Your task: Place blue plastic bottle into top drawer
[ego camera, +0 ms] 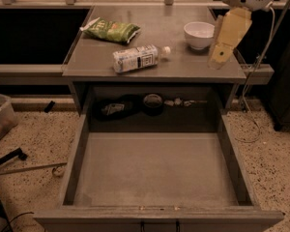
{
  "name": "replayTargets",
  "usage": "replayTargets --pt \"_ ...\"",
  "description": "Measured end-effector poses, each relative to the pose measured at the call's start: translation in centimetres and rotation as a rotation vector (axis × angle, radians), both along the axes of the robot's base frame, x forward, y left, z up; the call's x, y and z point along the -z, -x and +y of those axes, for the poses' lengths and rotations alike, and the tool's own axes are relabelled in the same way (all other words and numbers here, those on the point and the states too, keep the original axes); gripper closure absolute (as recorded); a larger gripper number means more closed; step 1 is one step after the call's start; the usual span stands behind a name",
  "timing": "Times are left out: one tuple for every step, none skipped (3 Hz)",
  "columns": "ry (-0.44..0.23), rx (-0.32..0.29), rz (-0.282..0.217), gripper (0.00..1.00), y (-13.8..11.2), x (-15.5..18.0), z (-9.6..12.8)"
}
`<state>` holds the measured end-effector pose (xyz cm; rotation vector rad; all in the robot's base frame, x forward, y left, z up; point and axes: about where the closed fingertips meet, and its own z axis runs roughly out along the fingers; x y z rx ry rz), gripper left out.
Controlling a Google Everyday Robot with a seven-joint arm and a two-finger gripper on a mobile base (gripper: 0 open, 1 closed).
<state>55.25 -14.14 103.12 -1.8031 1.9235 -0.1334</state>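
None of the placing can be counted as done, though one condition is already met: the top drawer is seen pulled well out below the grey table, and its flat bottom is bare. On the tabletop, from the left, a green snack bag is found near the far left corner. Just to its right and nearer the front edge, the blue plastic bottle is laid on its side with its white cap pointed right, touched by nothing. Further right a white bowl is set upright. Just beside it, at the table's right edge, the gripper is held high over the surface, well apart from the bottle. Whether the gripper is open or closed cannot be told, and nothing is seen to be held by it. Nearly everything is judged to be left: the bottle has to be reached from the bowl's side of the table, grasped, carried over the front edge and set down in the drawer.
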Motion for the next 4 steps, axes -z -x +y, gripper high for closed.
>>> replayTargets --pt "0.005 -0.012 0.005 0.0 -0.5 0.4 0.4" --pt "0.02 -0.102 -0.003 0.0 -3.3 2.6 3.5" --pt "0.087 -0.209 -0.046 0.0 -9.9 8.6 10.8" --pt "0.09 -0.213 -0.051 0.0 -10.6 8.7 11.0"
